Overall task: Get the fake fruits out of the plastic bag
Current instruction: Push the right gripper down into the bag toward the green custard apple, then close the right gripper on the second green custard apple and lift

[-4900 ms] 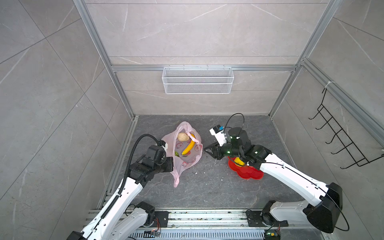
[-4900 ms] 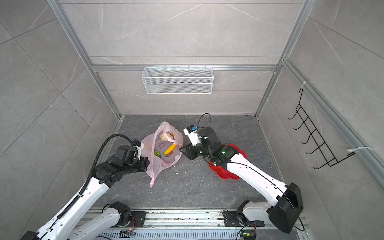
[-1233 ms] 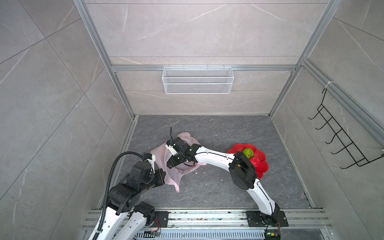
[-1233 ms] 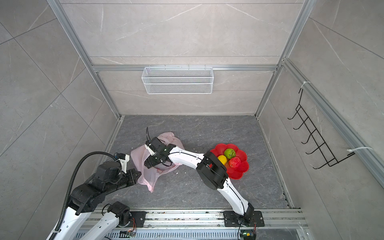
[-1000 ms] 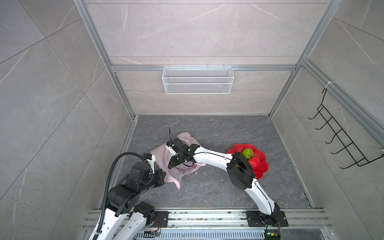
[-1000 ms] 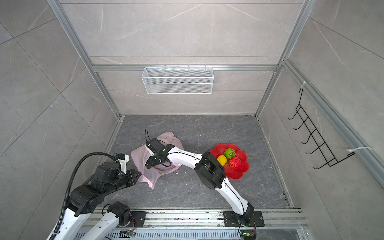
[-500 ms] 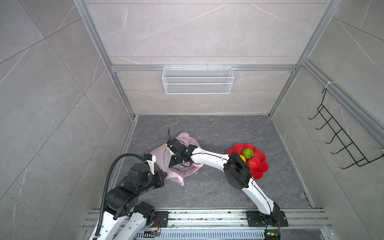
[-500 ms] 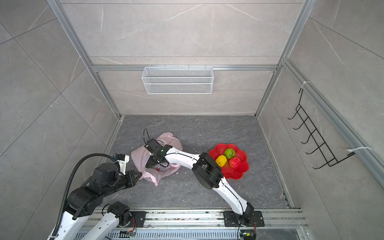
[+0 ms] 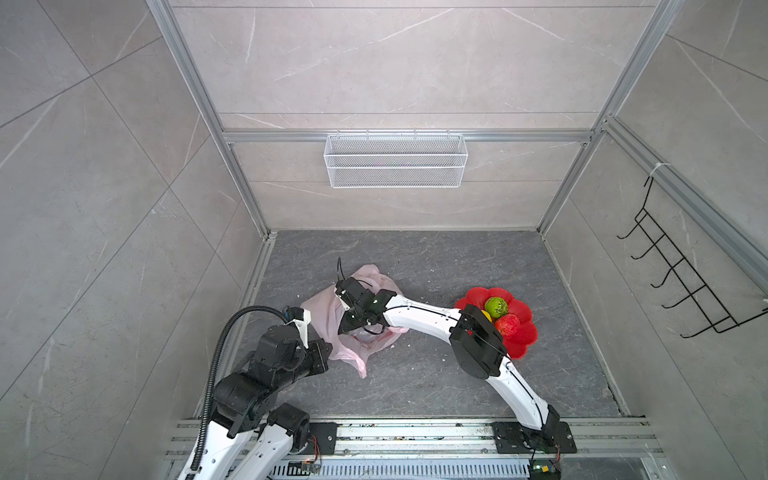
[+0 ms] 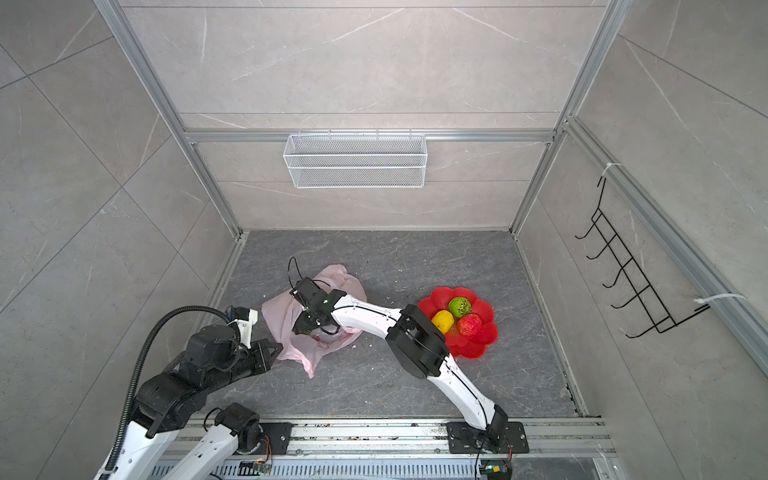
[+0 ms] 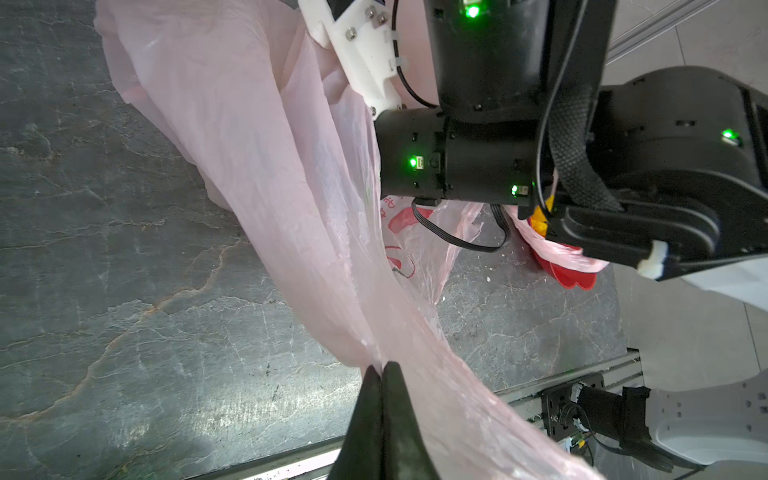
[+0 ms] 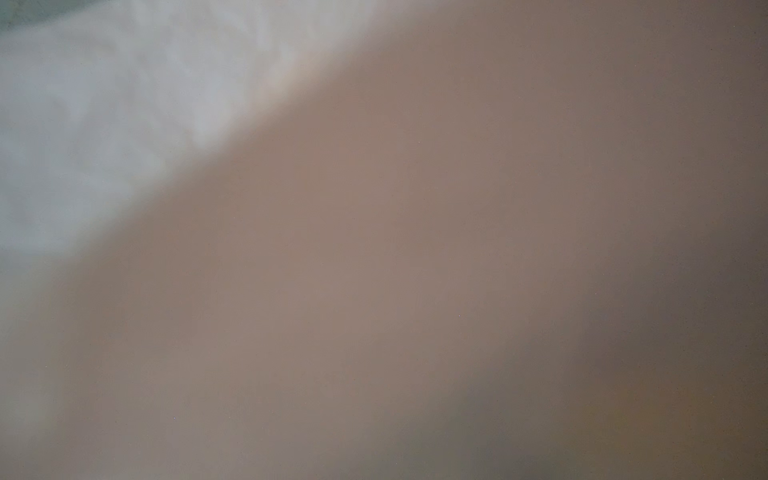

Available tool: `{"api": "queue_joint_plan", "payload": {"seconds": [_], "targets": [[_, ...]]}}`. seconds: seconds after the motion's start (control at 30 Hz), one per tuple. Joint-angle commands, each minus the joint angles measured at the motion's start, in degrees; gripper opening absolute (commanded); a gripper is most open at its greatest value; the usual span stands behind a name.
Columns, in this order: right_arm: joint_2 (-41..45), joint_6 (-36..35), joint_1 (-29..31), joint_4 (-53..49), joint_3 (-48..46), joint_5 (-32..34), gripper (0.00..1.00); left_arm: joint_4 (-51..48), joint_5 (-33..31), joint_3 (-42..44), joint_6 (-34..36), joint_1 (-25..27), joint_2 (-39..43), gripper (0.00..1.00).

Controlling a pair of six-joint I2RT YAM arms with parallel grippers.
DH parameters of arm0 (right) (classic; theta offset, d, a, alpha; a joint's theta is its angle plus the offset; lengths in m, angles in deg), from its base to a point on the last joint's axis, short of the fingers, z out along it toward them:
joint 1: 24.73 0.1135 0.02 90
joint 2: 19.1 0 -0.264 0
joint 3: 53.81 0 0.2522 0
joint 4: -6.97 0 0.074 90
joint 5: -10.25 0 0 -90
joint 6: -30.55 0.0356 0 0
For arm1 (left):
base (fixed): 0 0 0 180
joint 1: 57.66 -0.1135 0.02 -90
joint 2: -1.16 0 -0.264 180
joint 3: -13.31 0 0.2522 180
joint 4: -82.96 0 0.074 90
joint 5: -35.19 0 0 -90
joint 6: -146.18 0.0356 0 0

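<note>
The pale-pink plastic bag (image 9: 322, 316) (image 10: 278, 320) lies crumpled at the left of the grey floor. My left gripper (image 11: 381, 365) is shut on a stretched strip of the bag (image 11: 270, 166), at the bag's near left corner (image 9: 326, 353). My right gripper (image 9: 347, 328) (image 10: 300, 327) reaches across into the bag's mouth, fingertips hidden by plastic. The right wrist view shows only blurred pinkish plastic. Three fake fruits lie on the red plate (image 10: 486, 336): a green ball (image 10: 460, 306), a yellow lump (image 10: 443, 321) and a red one (image 10: 469, 325). Any fruit inside the bag is hidden.
A white wire basket (image 9: 395, 166) hangs on the back wall and a black hook rack (image 9: 681, 282) on the right wall. The arms' mounting rail (image 9: 415, 432) runs along the near edge. My right arm's elbow (image 9: 478, 345) stands over the plate's left side.
My right gripper, beside the plate some seconds ago, is now inside the bag. The bag has flattened and the banana no longer shows. The left arm has drawn back.
</note>
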Motion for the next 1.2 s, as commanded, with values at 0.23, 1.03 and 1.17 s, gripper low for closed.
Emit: {"api": "queue_joint_plan", "payload": {"seconds": [0.23, 1.03, 1.17], "targets": [[15.62, -3.84, -0.52, -1.57, -10.42, 0.91, 0.59, 10.06, -3.98, -1.40, 4.92, 0.06, -7.89, 0.00], [35.44, -11.36, -0.52, -13.32, -16.86, 2.48, 0.58, 17.40, -3.21, -6.53, 12.96, -0.19, -15.97, 0.00], [38.71, -11.86, -0.49, -16.88, -16.89, 2.30, 0.57, 18.97, -3.54, -6.06, 13.13, -0.29, -15.49, 0.00]]}}
